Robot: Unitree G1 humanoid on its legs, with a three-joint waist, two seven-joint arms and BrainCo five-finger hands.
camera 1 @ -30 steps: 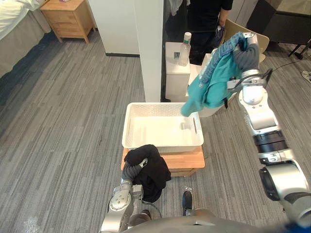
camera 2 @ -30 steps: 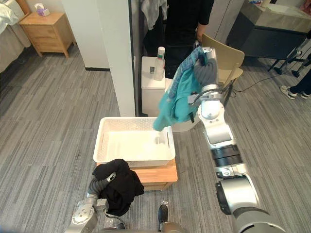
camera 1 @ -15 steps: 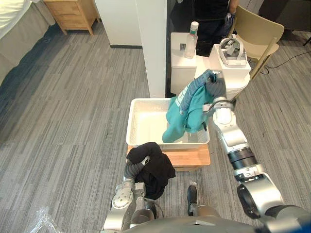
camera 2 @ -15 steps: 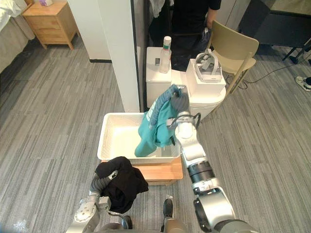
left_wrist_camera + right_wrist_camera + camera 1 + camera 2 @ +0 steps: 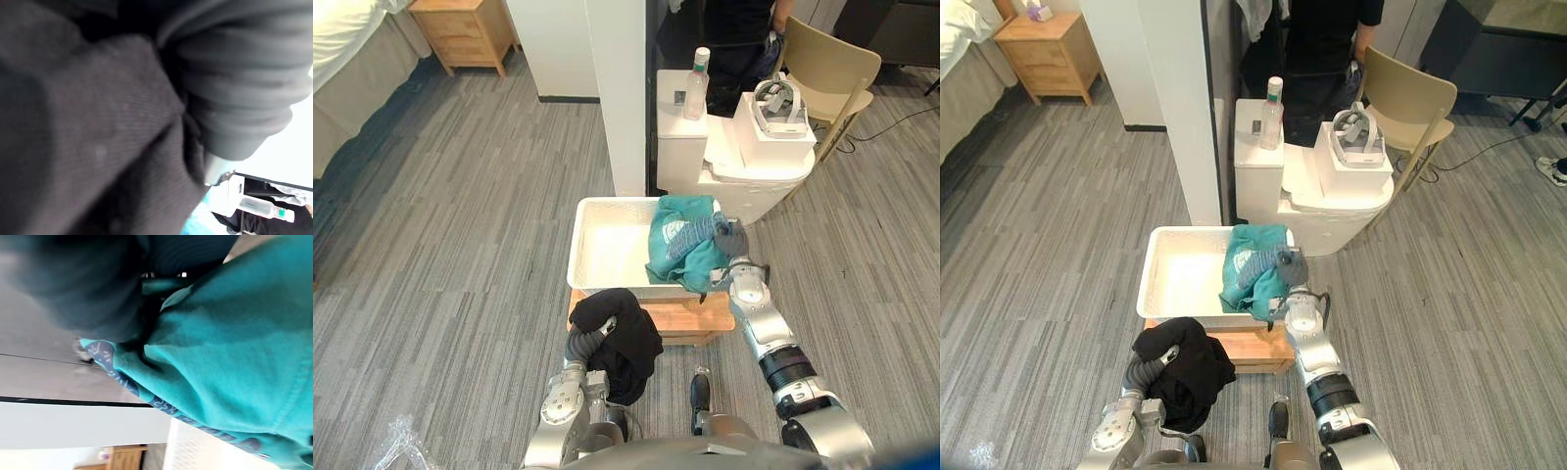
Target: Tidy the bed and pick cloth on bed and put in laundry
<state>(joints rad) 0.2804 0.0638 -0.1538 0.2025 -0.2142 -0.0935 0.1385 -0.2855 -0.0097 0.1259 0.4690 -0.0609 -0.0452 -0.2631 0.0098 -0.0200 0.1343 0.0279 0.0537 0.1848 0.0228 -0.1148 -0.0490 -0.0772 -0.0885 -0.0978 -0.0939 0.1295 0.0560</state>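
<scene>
Teal cloth bunched in white basket's right end, right hand wrapped in it, black cloth draped over left hand in front of the basket, left hand's grip closed on it, right hand's grip impossible to tell.

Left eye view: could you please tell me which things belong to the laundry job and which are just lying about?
Job: teal cloth, black cloth, white basket.
Lying about: bottle, headset, chair, nightstand.

Head stereo cams face down, share white basket, wrist cams v. close: black cloth, teal cloth
</scene>
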